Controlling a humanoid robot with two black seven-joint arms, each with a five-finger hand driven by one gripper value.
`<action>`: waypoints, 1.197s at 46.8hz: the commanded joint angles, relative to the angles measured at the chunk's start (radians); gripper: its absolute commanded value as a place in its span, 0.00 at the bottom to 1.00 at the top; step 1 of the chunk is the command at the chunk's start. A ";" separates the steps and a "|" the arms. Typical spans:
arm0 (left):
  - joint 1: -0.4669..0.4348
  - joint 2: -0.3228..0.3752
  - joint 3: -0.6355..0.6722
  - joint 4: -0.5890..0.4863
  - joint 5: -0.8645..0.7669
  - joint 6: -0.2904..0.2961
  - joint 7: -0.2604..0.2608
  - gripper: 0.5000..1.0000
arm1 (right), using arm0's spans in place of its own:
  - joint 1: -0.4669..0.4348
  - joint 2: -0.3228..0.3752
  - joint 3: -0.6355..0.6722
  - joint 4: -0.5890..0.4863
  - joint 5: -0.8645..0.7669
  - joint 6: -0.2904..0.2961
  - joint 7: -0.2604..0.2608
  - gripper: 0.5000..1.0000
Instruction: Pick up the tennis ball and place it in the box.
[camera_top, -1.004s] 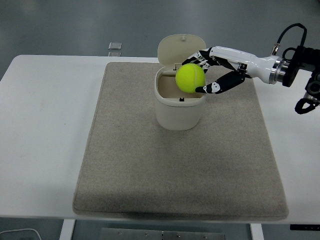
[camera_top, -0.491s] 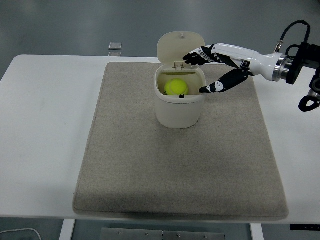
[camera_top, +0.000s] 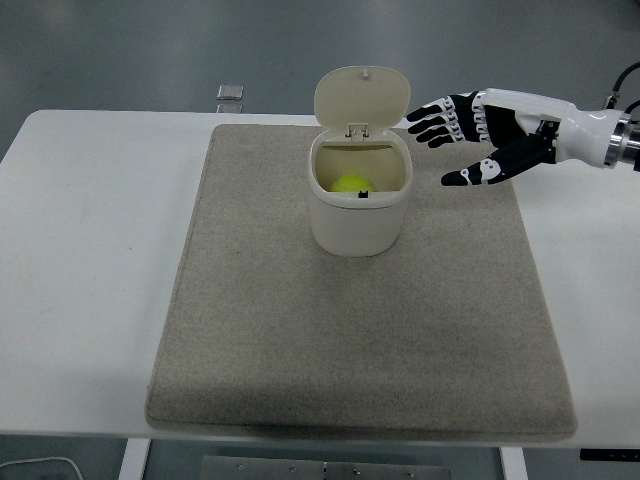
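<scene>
The ball (camera_top: 352, 184) lies inside the box (camera_top: 360, 220), low toward its near side, with only its yellow-green top showing over the rim. The box stands on the mat (camera_top: 360, 330) toward the mat's far edge, its hinged lid (camera_top: 361, 97) tipped up and back. The right hand (camera_top: 478, 140) hovers just to the right of the box, clear of its rim, its fingers (camera_top: 432, 115) spread and holding nothing, thumb pointing toward the box. The left arm is out of view. Judging from how things lie, the placing looks done, with no step left but to take the hand away. A tennis ball is likely light, springy and felt-covered, so it should give a little under pressure and not slip; if it had to be lifted again, the sensible hold would be fingers and thumb on opposite sides around its widest part, reaching straight down past the rim. The box seems thin-walled and light, so a knock from the hand could shift or tip it on the mat. A small grey object (camera_top: 229, 92) sits just past the worktop's far edge, beyond the mat's far left corner, well apart from the box.
</scene>
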 joint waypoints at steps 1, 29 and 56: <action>0.000 0.000 0.000 0.000 0.000 0.000 0.000 0.98 | -0.019 0.000 0.003 -0.024 0.049 -0.005 0.000 0.79; 0.000 0.000 0.000 0.000 0.000 0.000 0.000 0.98 | -0.110 0.104 -0.007 -0.188 0.658 -0.173 -0.003 0.79; 0.000 0.000 0.000 0.000 0.000 0.000 0.000 0.98 | -0.168 0.157 -0.009 -0.219 0.736 -0.264 -0.051 0.80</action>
